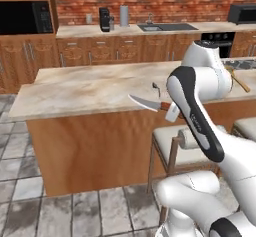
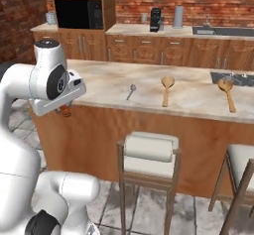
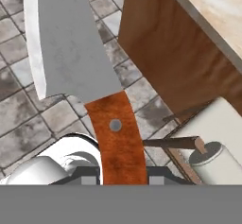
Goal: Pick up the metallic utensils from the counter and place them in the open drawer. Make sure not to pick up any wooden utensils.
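hand view: gripper (image 3: 124,178) closed on knife (image 3: 80,62) by reddish handle, blade pointing away from gripper over tiled floor. left base view: knife (image 1: 146,103) held off desk (image 1: 85,88) edge, desk behind gripper, stool below it. silver spoon (image 2: 131,91) on desk beyond gripper, wooden spoons (image 2: 166,89) farther on same side; leave those. drawer not seen from here. judgement: keep grip firm on handle, blade level, carry clear of stool and desk edge, lower into drawer before release.
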